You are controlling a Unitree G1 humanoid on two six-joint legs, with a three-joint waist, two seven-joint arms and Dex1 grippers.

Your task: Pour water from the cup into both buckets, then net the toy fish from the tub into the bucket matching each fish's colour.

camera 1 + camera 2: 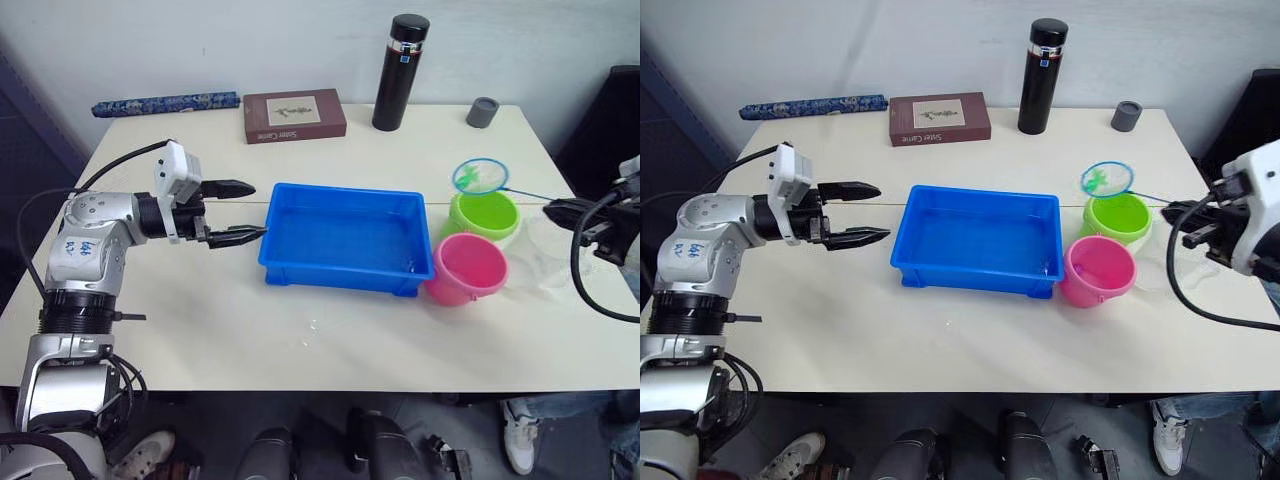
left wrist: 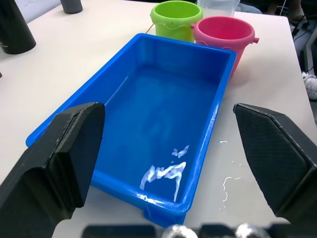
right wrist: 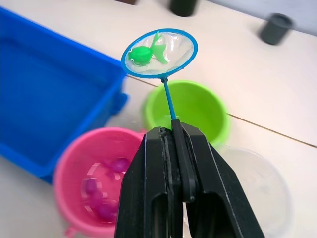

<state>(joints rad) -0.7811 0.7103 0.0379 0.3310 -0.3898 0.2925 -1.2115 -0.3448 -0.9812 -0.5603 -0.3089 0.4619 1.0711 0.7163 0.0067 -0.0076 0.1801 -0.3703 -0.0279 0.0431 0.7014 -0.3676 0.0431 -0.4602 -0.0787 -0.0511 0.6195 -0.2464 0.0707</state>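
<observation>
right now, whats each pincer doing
Left pincer: open, empty, beside the bright blue rectangular plastic tub.
Right pincer: shut on the round blue-rimmed net's thin handle.

This looks like an office or lab room used for robot trials. A plain cream table (image 1: 200, 330) stands against a bare white wall (image 1: 200, 45), with a black flask (image 1: 400, 72), a boxed book (image 1: 294, 115) and a rolled patterned bundle (image 1: 165, 103) along its back edge, and people's shoes (image 1: 520, 440) show beneath it.
</observation>
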